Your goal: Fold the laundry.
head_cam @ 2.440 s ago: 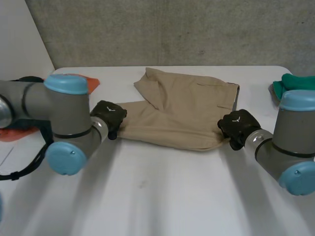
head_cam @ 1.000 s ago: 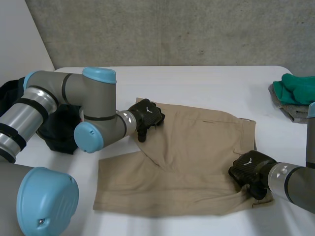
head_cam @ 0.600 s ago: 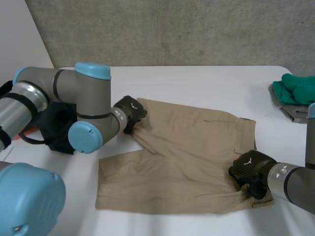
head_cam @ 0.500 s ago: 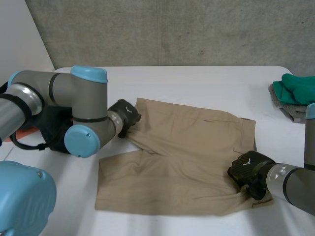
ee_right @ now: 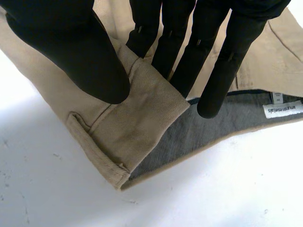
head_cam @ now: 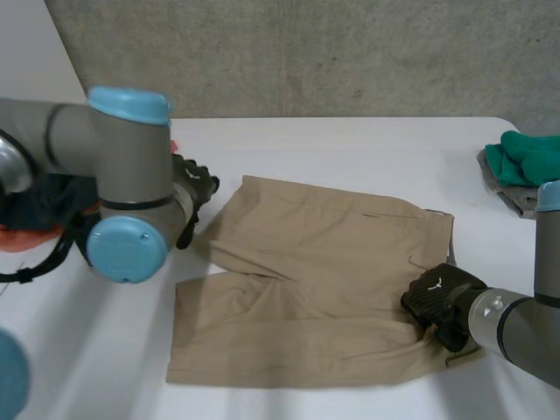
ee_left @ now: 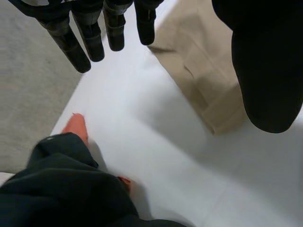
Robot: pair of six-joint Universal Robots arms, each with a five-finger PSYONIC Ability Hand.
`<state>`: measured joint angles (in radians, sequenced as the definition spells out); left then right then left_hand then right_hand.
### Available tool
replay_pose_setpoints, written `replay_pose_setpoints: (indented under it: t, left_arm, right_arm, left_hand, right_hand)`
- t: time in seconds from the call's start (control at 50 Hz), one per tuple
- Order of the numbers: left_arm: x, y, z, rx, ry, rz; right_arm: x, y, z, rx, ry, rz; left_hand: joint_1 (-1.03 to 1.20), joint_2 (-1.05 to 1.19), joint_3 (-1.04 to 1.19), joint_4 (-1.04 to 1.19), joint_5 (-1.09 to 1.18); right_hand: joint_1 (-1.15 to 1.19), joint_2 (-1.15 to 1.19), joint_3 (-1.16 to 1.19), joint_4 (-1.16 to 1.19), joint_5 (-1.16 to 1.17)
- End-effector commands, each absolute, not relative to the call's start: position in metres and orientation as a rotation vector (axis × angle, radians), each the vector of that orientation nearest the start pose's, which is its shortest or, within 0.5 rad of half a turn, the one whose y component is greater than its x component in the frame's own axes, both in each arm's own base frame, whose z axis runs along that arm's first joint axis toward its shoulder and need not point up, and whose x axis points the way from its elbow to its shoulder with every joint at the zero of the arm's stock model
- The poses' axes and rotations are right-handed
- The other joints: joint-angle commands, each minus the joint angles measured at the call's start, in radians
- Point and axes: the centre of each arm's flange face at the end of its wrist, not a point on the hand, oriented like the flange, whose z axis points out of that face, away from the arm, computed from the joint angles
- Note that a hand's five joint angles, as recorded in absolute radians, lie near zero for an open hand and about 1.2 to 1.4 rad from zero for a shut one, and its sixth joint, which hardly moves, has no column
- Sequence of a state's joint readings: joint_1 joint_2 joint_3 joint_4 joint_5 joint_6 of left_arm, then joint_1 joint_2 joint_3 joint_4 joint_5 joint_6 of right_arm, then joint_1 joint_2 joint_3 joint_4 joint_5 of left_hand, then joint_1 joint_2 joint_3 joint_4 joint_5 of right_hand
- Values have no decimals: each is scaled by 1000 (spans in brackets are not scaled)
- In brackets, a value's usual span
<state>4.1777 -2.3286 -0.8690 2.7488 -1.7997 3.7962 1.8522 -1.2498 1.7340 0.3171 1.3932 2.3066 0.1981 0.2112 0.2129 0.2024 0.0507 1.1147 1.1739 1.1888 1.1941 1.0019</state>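
Shorts (head_cam: 324, 262), khaki, lie spread flat mid-table (head_cam: 367, 144). Waistband is to the right, both legs point left, w/ a notch between the legs on the left side.

R hand (head_cam: 435, 300): on the shorts' near-right corner, at the waistband end.
- Wrist view: thumb (ee_right: 71, 47) is on the outer khaki face.
- Fingers (ee_right: 177, 42) are straight and close together, on the other side of a raised fold of waistband.
- The fold is clamped between thumb and fingers, i.e. a pinch grip on the shorts.
- By the fingertips the corner is turned open, showing grey lining (ee_right: 199, 137) w/ a white label (ee_right: 282, 109).
- A belt loop (ee_right: 83, 127) sits just past the thumb tip.
- The corner's tip rests on the table.

L hand (head_cam: 194, 185): just left of the shorts' far-left corner (far leg hem). In the head view it looks apart from the cloth.
- Wrist view: its fingers (ee_left: 92, 35) are straight and slightly spread, w/ the thumb (ee_left: 265, 71) well away from them.
- So the hand is wide open and grips nothing.
- The leg-hem corner lies on the table between fingers and thumb. Can't tell whether the thumb touches it.

Left end of table, by the L arm: dark garment (ee_left: 61, 194) heaped over an orange cloth (ee_left: 75, 128), beyond the L fingertips and well apart from the shorts.

Far-right edge: green cloth (head_cam: 525, 156) on a grey cloth (head_cam: 518, 199), well apart from the shorts and the R hand.
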Motion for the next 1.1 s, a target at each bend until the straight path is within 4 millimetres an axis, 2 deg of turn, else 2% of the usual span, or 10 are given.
replay_pose_setpoints:
  t: [0.02,0.22,0.36,0.44,0.5,0.58,0.68,0.82,0.96,1.1]
  left_arm:
    - [-293,-265,238,1184,2289,-1608]
    - [-264,-170,194,1375,2593,-1241]
    - [-263,-156,173,1397,2577,-1181]
    - [-267,-159,162,1385,2551,-1189]
    - [-270,-163,158,1374,2534,-1200]
    - [-268,-161,163,1333,2529,-1220]
    - [-262,-130,191,1384,2488,-1332]
    - [-252,-81,173,1753,2399,-1031]
    - [-267,-120,181,1658,2317,-1099]
    - [-304,-201,219,1405,2201,-1487]
  right_arm:
    - [221,-218,163,-1602,2454,-1253]
    - [221,-227,171,-1484,2532,-1330]
    - [222,-226,171,-1470,2545,-1335]
    - [222,-224,173,-1456,2544,-1342]
    - [219,-223,176,-1432,2558,-1350]
    - [213,-219,180,-1418,2576,-1335]
    - [199,-190,180,-1633,2544,-1100]
    - [181,-164,176,-1993,2341,-790]
    - [194,-193,172,-1831,2423,-1029]
    - [207,-240,184,-1528,2502,-1420]
  left_hand:
    - [124,111,109,120,97]
    - [168,155,153,164,141]
    - [241,228,226,237,214]
    - [534,521,519,530,507]
    - [1196,1183,1182,1192,1169]
    - [1198,1185,1183,1194,1171]
    - [1198,1185,1183,1194,1171]
    - [1198,1185,1183,1194,1171]
    - [1198,1185,1183,1194,1171]
    - [1198,1185,1183,1194,1171]
  right_hand:
    - [282,222,207,202,220]
    - [282,222,207,202,220]
    - [282,222,207,202,220]
    - [282,222,207,202,220]
    - [282,222,207,202,220]
    - [282,222,207,202,220]
    - [282,222,207,202,220]
    - [282,222,207,202,220]
    - [282,222,207,202,220]
    - [282,222,207,202,220]
